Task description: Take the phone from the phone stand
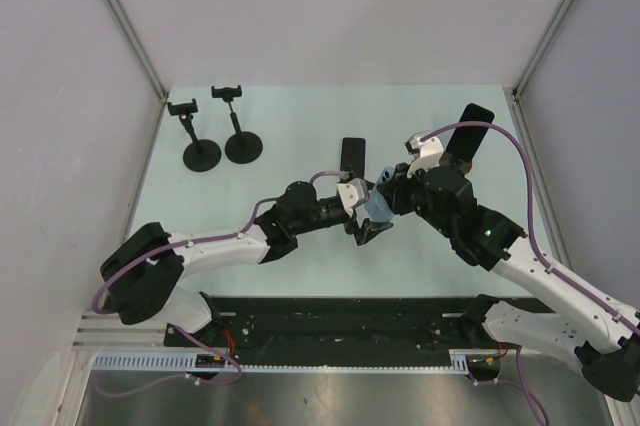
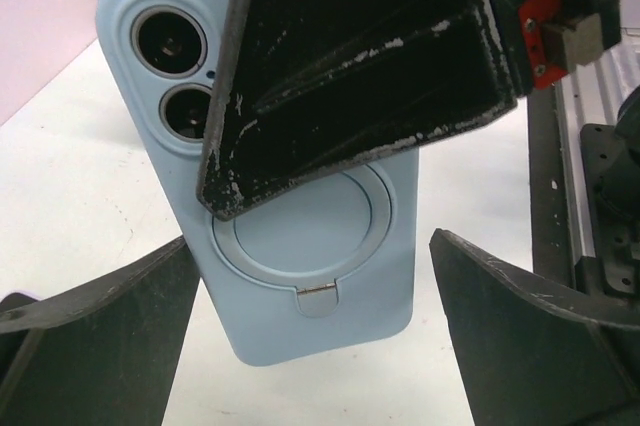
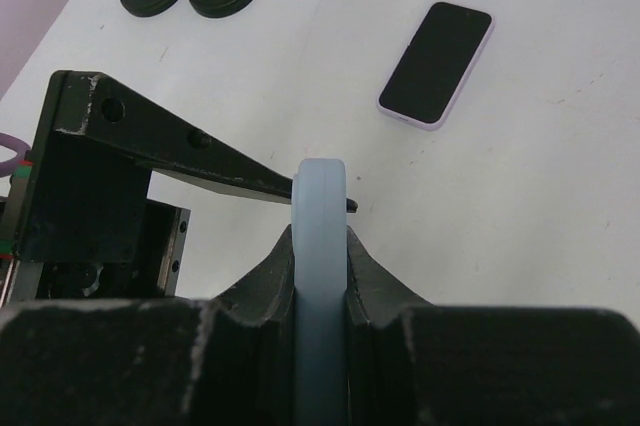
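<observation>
The right pincer was clamped edge-on around the light-blue phone, which stood between the widely spread, empty fingers of the left pincer.

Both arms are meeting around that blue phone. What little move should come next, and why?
Probably the left gripper closes on the blue phone: its open fingers flank the phone without touching, while the right gripper clamps it, so a handover looks likely.
</observation>
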Robot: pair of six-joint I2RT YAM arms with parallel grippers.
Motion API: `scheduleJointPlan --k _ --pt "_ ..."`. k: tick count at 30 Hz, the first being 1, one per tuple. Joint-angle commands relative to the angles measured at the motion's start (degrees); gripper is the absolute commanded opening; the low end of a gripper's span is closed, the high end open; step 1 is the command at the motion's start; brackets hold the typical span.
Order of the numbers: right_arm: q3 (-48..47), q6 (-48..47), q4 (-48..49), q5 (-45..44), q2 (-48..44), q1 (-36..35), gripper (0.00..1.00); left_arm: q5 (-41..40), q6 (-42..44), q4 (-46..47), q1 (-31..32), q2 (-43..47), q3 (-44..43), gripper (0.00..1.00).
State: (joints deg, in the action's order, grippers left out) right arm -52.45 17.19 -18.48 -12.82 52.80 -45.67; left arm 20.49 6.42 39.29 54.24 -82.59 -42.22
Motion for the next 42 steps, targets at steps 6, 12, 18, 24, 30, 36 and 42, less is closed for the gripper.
scheduleJointPlan --k 6,12,18,24,30,36,42 --pt "-3.54 2.67 4.16 -1.51 0.20 -0.21 0.00 -11.08 -0.53 1.14 2.54 -0.73 -3.22 0.97" --pt "-3.54 3.64 4.59 -1.86 0.29 -0.21 0.00 -11.97 -2.10 1.14 2.98 -1.00 -3.22 0.79" --pt "-3.54 2.85 3.89 -0.11 -0.23 0.49 0.18 -11.35 -5.44 1.14 2.98 -1.44 -3.05 0.11" --pt "-3.54 1.09 3.98 2.71 -2.52 2.16 0.62 -10.30 -8.87 1.23 2.89 -1.00 -2.96 0.01" --pt "-3.54 -0.93 3.45 12.08 -5.86 7.78 0.96 -7.93 -14.22 2.37 1.49 0.67 -1.82 0.00" --pt "-3.45 -6.29 2.75 30.35 -8.32 15.77 1.00 0.06 -23.53 9.82 -2.47 4.27 1.69 0.00" --pt "-1.79 -9.01 6.96 49.07 -10.17 19.21 1.00 6.75 -29.87 16.94 -4.75 10.15 6.97 0.00"
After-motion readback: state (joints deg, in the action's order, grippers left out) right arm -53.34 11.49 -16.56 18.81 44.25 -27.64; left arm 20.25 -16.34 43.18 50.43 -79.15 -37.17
